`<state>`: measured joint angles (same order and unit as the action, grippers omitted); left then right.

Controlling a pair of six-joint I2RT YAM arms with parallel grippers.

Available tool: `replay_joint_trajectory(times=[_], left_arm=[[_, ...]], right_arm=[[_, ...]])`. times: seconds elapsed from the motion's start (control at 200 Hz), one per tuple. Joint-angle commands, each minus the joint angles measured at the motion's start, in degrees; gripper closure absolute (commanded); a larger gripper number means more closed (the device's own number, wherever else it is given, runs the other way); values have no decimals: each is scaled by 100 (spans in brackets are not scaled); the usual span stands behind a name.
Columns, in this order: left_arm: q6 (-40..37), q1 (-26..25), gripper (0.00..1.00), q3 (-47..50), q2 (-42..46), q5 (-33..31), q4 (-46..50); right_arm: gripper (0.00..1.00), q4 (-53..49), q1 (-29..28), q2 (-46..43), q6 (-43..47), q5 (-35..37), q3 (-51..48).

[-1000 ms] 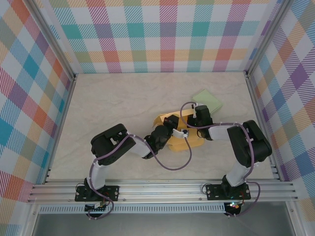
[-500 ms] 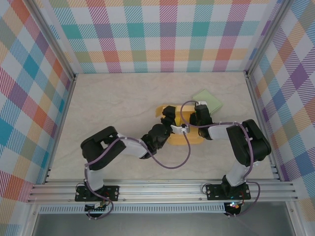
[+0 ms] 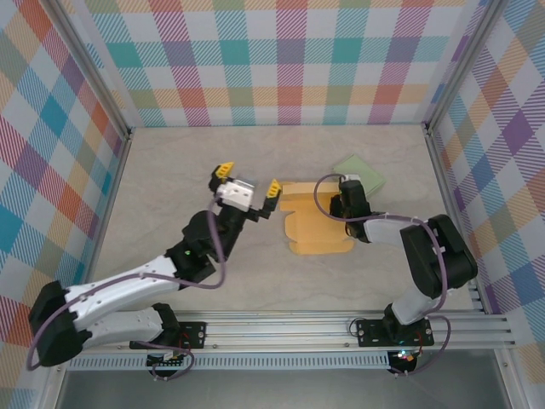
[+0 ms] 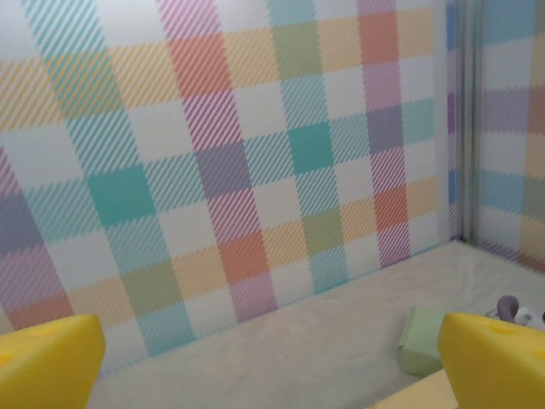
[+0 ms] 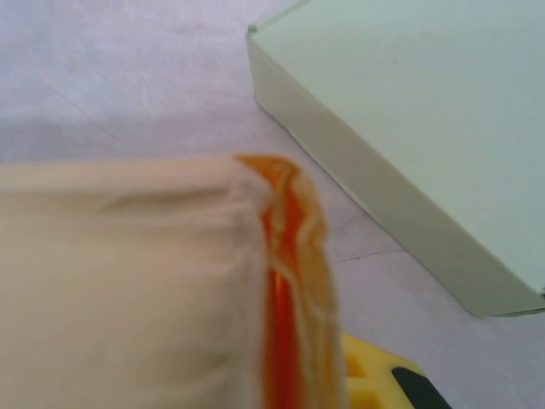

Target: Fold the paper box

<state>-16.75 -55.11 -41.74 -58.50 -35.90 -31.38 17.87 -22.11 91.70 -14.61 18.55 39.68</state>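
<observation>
Paper box [image 3: 317,223]: orange-yellow, laid nearly flat on the table [image 3: 170,196], directly between the two pincers. From above its outline is close to square, so no clear long axis can be given. The notched flap edge is turned toward the left pincer and the plain edge toward the right pincer.

Left pincer [image 3: 249,179]: jaws spread wide, nothing held between them. The yellow fingertips [image 4: 490,358] are seen at the two bottom corners of the left wrist view, with the plaid wall [image 4: 255,170] straight ahead of them. The box's far-left corner is well below the pincer's right fingertip. They do not touch.

Right pincer [image 3: 343,204]: closed, at the far-right edge of the paper box. In the right wrist view an orange paper edge with a pale face is seen right in front of the pincer, and one yellow finger [image 5: 368,388] is seen just below it. The edge is taken as pinched between the jaws. The contact itself is blurred.

Green box [image 3: 359,173]: pale green, flat, closed. It lies just beyond the right pincer on its far-right side, near the paper box, and a strip of table is seen between the two in the wrist view. From the left pincer it is seen low, ahead and to the right.
</observation>
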Motion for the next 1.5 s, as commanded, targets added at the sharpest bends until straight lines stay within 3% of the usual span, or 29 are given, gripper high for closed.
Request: replay_joint_trajectory(times=[0.0,0.12,0.34,0.485,0.605,0.875,1.07,1.495], left_arm=[[2843,432,0,297,397,-483,1837],[3820,819,0,249,467,-222,2832],[4305,891,0,-119,246,-476,3792],[4529,892,0,21,249,-255,3454],[4712,889,0,134,184,418,2975],[5020,888,0,681,-52,1263,1718],[4904,826,0,278,-640,1951,1248],[4524,285,0,-982,-2292,1371,1729]], right_arm=[[100,-396,-5,-501,-218,-190,95],[100,-973,3,-836,-200,-453,211],[100,-1637,3,-1623,-149,-426,1],[100,-1388,3,-2321,-114,-448,-596],[100,-1289,12,-2642,-129,-549,-777],[100,-1094,11,-2542,-336,-653,-923],[100,-962,14,-2410,-367,-660,-994],[100,-969,14,-2496,-385,-624,-1041]])
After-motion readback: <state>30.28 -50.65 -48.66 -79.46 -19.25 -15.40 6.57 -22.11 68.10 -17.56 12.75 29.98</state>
